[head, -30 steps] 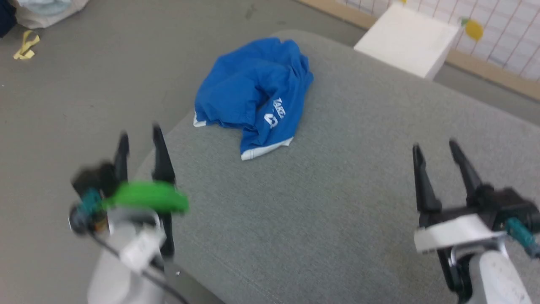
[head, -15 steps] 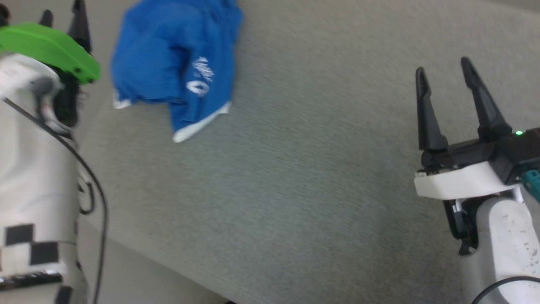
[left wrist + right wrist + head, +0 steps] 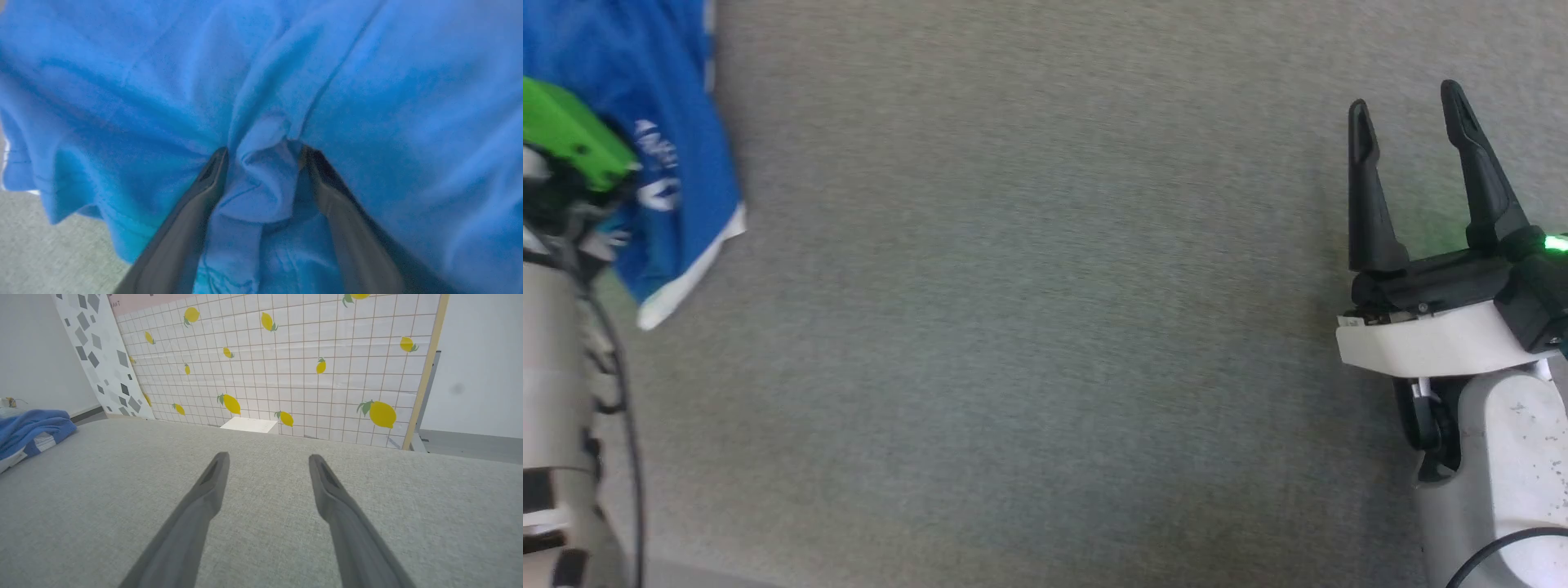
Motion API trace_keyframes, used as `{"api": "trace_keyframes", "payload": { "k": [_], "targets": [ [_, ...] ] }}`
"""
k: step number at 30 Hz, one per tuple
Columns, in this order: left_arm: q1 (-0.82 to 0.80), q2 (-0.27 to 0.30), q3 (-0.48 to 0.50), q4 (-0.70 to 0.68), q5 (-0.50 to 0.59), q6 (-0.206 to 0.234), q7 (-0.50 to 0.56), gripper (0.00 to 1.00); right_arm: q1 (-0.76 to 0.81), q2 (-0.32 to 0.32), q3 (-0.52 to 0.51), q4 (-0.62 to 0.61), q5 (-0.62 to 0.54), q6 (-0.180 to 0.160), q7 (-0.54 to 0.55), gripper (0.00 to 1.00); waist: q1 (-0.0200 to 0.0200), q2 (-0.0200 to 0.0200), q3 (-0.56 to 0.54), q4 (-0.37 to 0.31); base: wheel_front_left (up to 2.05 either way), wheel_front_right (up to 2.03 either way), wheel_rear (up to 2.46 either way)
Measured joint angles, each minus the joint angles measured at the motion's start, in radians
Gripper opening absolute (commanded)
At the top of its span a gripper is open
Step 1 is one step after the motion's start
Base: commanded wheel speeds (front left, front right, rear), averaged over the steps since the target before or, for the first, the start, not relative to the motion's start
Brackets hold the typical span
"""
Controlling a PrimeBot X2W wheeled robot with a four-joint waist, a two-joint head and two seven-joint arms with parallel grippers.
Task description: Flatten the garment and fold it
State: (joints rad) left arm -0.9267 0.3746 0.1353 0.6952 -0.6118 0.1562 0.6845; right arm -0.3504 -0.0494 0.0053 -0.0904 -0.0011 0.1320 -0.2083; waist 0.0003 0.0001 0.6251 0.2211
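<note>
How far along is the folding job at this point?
Done: nothing; the shorts lie crumpled on the cushion. In hand: the left gripper, jaws open, straddles a ridge of cloth, not yet closed. The right gripper hangs open over bare cushion, apart from the shorts. Left: grasp, flatten, fold.

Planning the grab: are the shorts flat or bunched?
Bunched: left wrist view shows deep folds in the shorts, a cloth ridge between the fingers of the open left gripper.
</note>
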Motion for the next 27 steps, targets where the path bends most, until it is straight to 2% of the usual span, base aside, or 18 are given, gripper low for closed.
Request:
{"api": "trace_keyframes", "payload": {
  "k": [3,4,5,6,8,10,12,14,19,22,27],
  "targets": [
    [0.022,0.039,0.002,-0.056,0.0,0.046,0.091,1.0,0.003,0.0,0.0,0.006,0.006,0.0,-0.005,1.0,0.0,0.0,0.017,-0.036,0.0,0.0,0.0],
    [0.033,0.053,0.0,-0.077,0.002,0.052,0.12,0.8,0.004,0.0,0.001,0.009,0.01,0.0,-0.008,1.0,-0.0001,0.0001,0.02,-0.046,0.0,0.0,0.0],
    [0.045,0.069,-0.003,-0.103,0.004,0.052,0.144,0.17,0.004,0.0,0.001,0.011,0.012,0.0,-0.01,1.0,-0.0001,0.0,0.022,-0.056,0.0,0.0,0.0],
    [0.06,0.082,-0.007,-0.129,0.008,0.052,0.152,0.0,0.005,0.0,0.002,0.012,0.013,0.0,-0.012,1.0,-0.0001,0.0,0.022,-0.064,0.0,0.0,0.0],
    [0.092,0.094,-0.014,-0.181,0.022,0.047,0.132,0.0,0.008,0.0,0.004,0.019,0.02,0.0,-0.014,1.0,-0.0001,0.0,0.016,-0.074,0.0,0.0,0.0],
    [0.124,0.095,-0.02,-0.225,0.041,0.035,0.056,0.0,0.01,0.0,0.005,0.027,0.023,0.0,-0.018,1.0,-0.0001,0.0,0.005,-0.079,0.0,0.0,0.0],
    [0.159,0.097,-0.019,-0.263,0.09,0.03,-0.08,0.0,0.019,0.0,0.005,0.04,0.032,0.0,-0.022,1.0,-0.0001,0.0,-0.013,-0.082,0.0,0.0,0.0],
    [0.168,0.108,-0.016,-0.305,0.149,0.02,-0.287,0.0,0.039,0.0,-0.002,0.064,0.046,0.0,-0.03,1.0,-0.0001,0.0,-0.048,-0.083,0.0,0.0,0.0],
    [0.152,0.124,-0.026,-0.315,0.215,-0.016,-0.574,0.0,0.094,0.0,-0.025,0.105,0.076,0.0,-0.039,1.0,-0.0003,0.0,-0.136,-0.08,0.0,0.0,0.0],
    [0.113,0.123,-0.06,-0.315,0.235,-0.045,-0.665,0.0,0.131,0.0,-0.036,0.128,0.092,0.0,-0.042,1.0,-0.0003,0.0,-0.202,-0.077,0.0,0.0,0.0],
    [0.033,0.106,-0.124,-0.318,0.261,-0.087,-0.717,0.0,0.177,0.0,-0.046,0.145,0.12,0.0,-0.047,1.0,-0.0004,0.0,-0.309,-0.077,0.0,0.0,0.0]
  ]
}}
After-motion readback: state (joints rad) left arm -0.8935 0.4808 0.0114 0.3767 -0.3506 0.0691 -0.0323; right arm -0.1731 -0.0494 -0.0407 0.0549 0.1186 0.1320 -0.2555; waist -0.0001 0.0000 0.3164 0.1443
